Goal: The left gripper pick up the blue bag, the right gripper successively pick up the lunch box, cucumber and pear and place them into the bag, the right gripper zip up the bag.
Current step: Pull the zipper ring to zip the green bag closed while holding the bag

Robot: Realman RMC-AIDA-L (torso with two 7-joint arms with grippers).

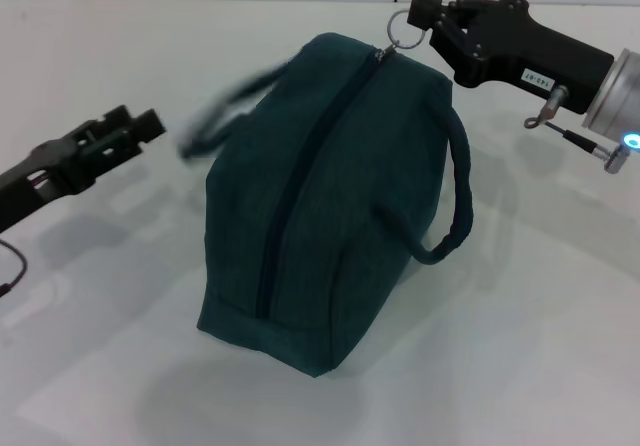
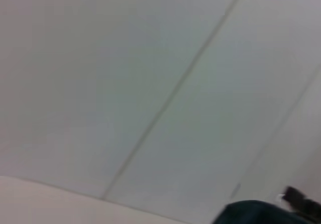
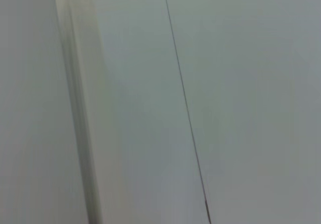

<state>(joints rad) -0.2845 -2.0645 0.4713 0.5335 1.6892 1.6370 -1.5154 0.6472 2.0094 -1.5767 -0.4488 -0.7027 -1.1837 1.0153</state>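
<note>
White tabletop (image 1: pixel 520 346) in the head view: blue bag (image 1: pixel 330 196) zipped up, right gripper (image 1: pixel 425 28) pinched on its ring pull (image 1: pixel 402 26). Left gripper (image 1: pixel 135 131) sits apart beside the blurred handle; can't tell its fingers. Left wrist view catches a bag corner (image 2: pixel 251 213). Right wrist view: just wall.

bag: the blue bag (image 1: pixel 330 196), dark teal fabric, sat mid-table, long axis running about 1 to 7 o'clock
zipper: looked fully closed along the top ridge, ring pull (image 1: pixel 405 26) at the 1 o'clock end
handles: one looped out toward 3 o'clock, the other blurry at 10 o'clock
</note>
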